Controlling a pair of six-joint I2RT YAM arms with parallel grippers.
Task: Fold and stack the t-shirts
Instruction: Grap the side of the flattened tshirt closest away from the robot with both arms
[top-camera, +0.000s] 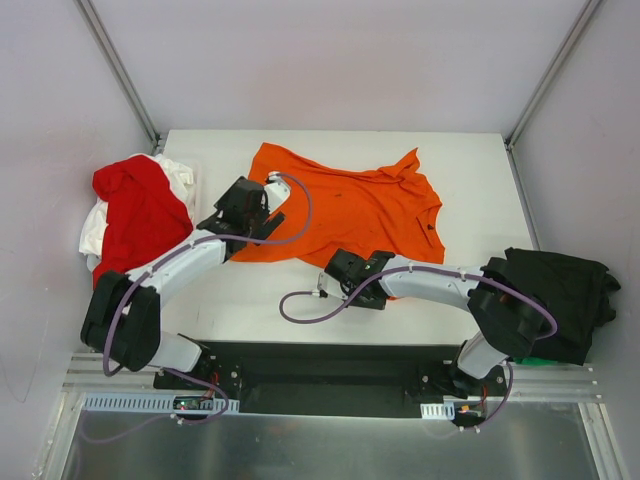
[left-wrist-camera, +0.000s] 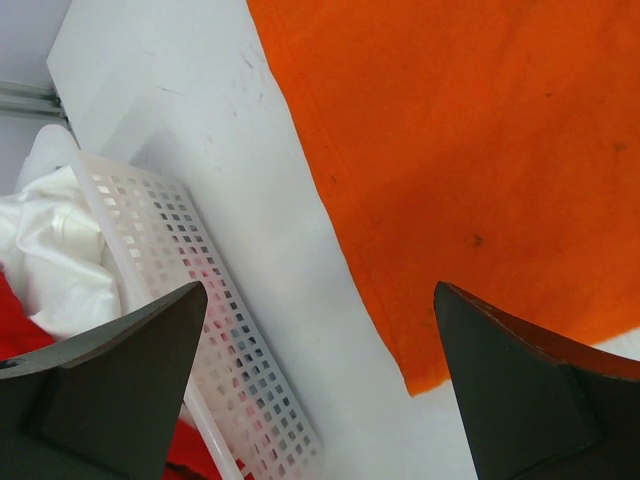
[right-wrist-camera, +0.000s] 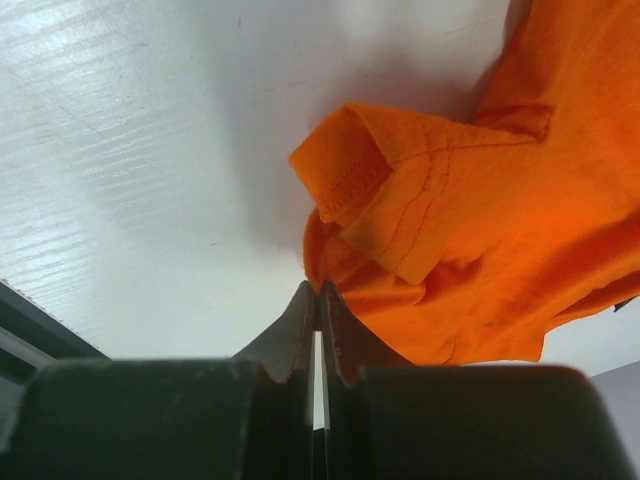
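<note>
A bright orange t-shirt (top-camera: 350, 205) lies spread out on the white table. My right gripper (top-camera: 333, 262) is at its near hem. In the right wrist view that gripper (right-wrist-camera: 318, 288) is shut, its tips pinching a bunched, lifted fold of the orange t-shirt (right-wrist-camera: 470, 230). My left gripper (top-camera: 268, 212) hovers at the shirt's near left corner. It is open (left-wrist-camera: 320, 300), with the corner of the orange t-shirt (left-wrist-camera: 470, 150) and bare table between its fingers. A red t-shirt (top-camera: 140, 210) and a white t-shirt (top-camera: 95, 230) are heaped at the left. A black t-shirt (top-camera: 565, 295) lies at the right edge.
A white perforated basket (left-wrist-camera: 200, 300) holds the white t-shirt (left-wrist-camera: 50, 250) and the red t-shirt (left-wrist-camera: 20, 330), just left of my left gripper. Grey walls and metal posts enclose the table (top-camera: 250, 290). A purple cable loops off each arm.
</note>
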